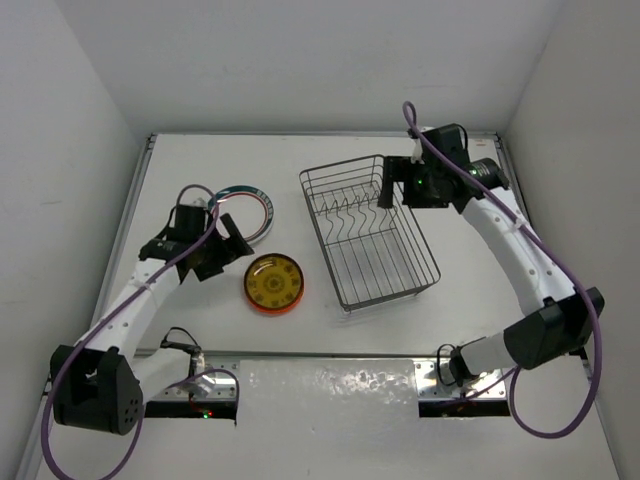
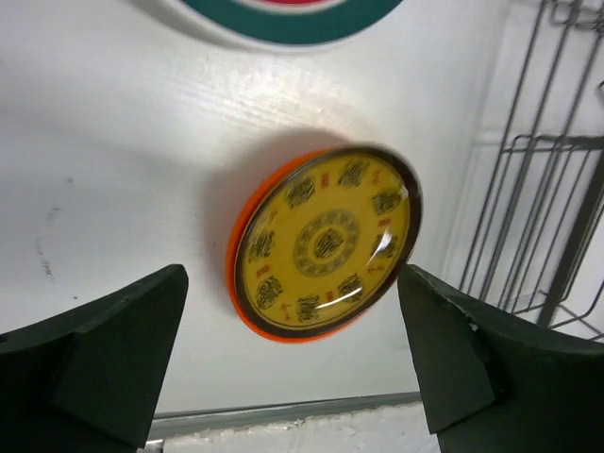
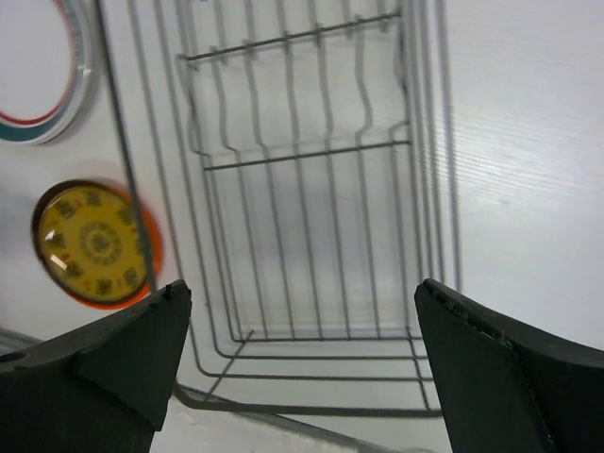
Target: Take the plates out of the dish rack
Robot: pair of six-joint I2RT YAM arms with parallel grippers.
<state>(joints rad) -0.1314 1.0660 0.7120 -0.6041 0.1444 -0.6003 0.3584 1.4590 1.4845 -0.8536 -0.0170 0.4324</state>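
The dark wire dish rack [image 1: 370,235] lies in the middle of the table with no plate in it; its upright prongs show in the right wrist view [image 3: 311,189]. An orange plate with a yellow centre [image 1: 273,283] lies flat to the left of the rack. A white plate with a green and red rim [image 1: 250,208] lies behind it. My left gripper [image 1: 222,254] is open and empty above the table, between the two plates. In the left wrist view the orange plate [image 2: 326,241] lies ahead of the open jaws. My right gripper [image 1: 393,180] is open and empty over the rack's far end.
White walls close in the table on the left, back and right. A metal strip [image 1: 330,375] runs along the near edge by the arm bases. The rack's side wires [image 2: 557,189] show at the right of the left wrist view.
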